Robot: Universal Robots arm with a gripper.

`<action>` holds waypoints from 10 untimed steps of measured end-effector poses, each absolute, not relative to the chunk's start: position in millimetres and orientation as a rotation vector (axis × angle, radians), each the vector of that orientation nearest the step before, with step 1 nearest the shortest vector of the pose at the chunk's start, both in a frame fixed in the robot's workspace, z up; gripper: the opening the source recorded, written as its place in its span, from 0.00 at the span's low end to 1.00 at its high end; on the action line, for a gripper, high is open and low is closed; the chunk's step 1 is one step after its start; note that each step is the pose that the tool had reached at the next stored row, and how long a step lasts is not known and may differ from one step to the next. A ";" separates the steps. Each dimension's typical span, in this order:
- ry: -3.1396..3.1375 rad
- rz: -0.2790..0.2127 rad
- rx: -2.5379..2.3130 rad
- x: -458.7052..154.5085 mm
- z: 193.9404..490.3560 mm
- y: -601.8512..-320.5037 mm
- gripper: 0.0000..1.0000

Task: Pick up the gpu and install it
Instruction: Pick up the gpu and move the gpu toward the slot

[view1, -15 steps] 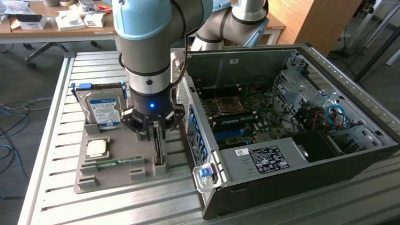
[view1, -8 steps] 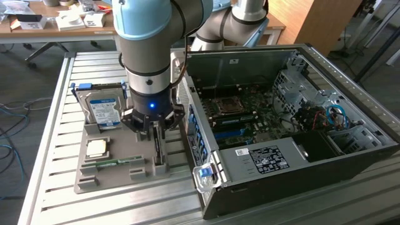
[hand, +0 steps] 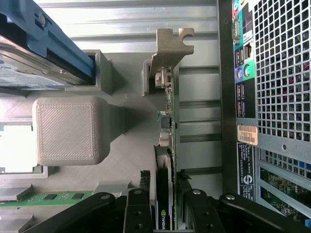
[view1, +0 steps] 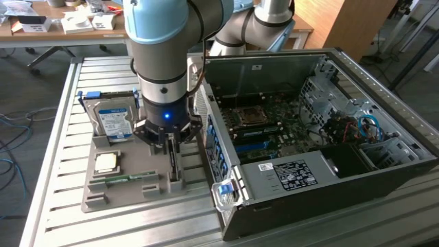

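Looking across the slatted metal table, I see the gripper closed on the gpu, which stands on edge in the grey tray, the computer case just beside.

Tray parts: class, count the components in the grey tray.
4: hard drive at the far end, processor midway, memory stick nearest, gpu beside the case; the arm may hide others.

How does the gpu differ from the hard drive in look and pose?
The gpu is a thin dark card standing on edge; the hard drive is a thicker silver box with a blue label. The hand is around the gpu, not the hard drive. Both sit in the grey holder.
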State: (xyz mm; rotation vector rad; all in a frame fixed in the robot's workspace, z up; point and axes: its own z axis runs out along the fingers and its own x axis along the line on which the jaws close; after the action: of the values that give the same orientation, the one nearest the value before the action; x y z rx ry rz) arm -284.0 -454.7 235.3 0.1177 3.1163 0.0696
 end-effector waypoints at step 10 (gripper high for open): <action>3.116 0.069 0.117 -283.5 235.0 -455.8 0.35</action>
State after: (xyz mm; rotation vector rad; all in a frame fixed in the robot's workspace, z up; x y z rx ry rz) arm -283.5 -455.8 235.0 0.1174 3.1163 0.0695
